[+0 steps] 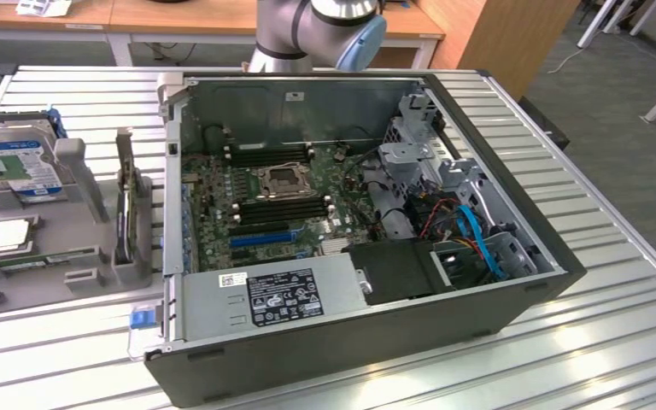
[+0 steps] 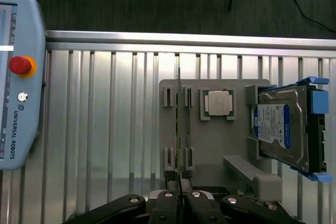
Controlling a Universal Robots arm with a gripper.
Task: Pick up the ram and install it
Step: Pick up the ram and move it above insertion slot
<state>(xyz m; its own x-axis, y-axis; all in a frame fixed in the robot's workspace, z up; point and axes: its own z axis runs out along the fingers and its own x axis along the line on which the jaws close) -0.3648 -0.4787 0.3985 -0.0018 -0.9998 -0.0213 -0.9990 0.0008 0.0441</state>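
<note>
Two rams point(image 2: 187, 119), one processor point(image 2: 218, 102), one hard drive point(image 2: 281, 127), one computer case point(image 1: 340, 350).

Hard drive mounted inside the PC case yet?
No, the hard drive sits on the gray holder outside the open case, toward the exterior view's left.

I see open computer case point(image 1: 362, 359) on slatted metal table point(image 1: 55, 359) | motherboard point(image 1: 305, 201) exposed inside, power supply point(image 1: 271, 295) at the near end | grey holder point(image 2: 210, 148) beside the case, on the exterior view's left — square silver processor point(image 2: 218, 102) seated flat, blue-labelled hard drive point(image 2: 281, 124) on its rack
</note>
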